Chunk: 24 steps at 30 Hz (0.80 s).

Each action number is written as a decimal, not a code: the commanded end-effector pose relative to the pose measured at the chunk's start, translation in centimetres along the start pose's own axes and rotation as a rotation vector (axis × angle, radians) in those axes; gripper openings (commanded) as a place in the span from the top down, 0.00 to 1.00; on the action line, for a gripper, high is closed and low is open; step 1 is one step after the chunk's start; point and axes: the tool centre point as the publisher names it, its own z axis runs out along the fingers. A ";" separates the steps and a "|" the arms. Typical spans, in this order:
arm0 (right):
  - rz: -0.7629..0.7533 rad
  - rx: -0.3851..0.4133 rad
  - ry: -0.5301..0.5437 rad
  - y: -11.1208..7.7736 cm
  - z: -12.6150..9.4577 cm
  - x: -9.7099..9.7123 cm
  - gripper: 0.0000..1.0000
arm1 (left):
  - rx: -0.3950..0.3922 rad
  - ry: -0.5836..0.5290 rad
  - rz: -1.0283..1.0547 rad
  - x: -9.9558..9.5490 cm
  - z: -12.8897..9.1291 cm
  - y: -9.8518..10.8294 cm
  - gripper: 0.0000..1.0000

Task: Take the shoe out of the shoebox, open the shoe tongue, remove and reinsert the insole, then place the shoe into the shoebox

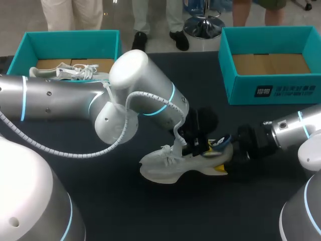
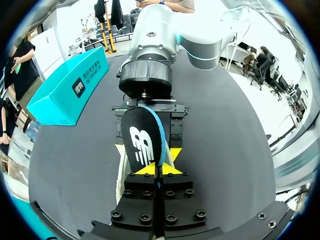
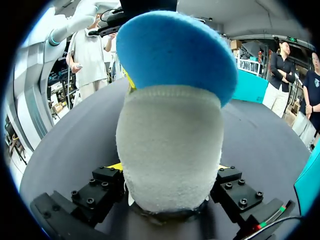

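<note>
Dark table [image 1: 75,196], centre: your right gripper [image 1: 223,156] clamps the heel of the white shoe [image 1: 163,168], while your left gripper [image 2: 152,170] is pinched shut on the insole [image 2: 142,140]. The insole looks light and floppy, so grip it near its heel end.

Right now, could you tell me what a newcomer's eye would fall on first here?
The white shoe in the middle, its heel clamped by the right gripper. The left gripper pinches the blue-edged insole standing out of it. Behind stand a left shoebox and a right shoebox, both teal.
</note>
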 end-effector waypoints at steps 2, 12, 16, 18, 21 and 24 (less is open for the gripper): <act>-0.001 0.004 -0.002 0.1 0.0 0.1 1.00 | 0.011 0.008 0.012 0.2 -1.1 0.0 1.00; -0.001 0.004 -0.002 0.1 0.0 0.1 1.00 | 0.073 0.075 0.014 0.3 -2.8 -0.8 1.00; -0.001 0.004 -0.002 0.1 0.0 0.1 1.00 | 0.112 0.115 0.015 0.2 -3.7 -1.5 1.00; -0.001 0.004 -0.002 0.1 0.0 0.1 1.00 | 0.130 0.132 0.021 0.3 -4.0 -1.8 1.00; -0.001 0.004 -0.002 0.1 0.0 0.1 1.00 | 0.154 0.150 0.020 0.3 -4.5 -2.2 1.00; -0.001 0.004 -0.002 0.1 0.0 0.1 1.00 | 0.176 0.170 0.023 0.3 -4.9 -2.6 1.00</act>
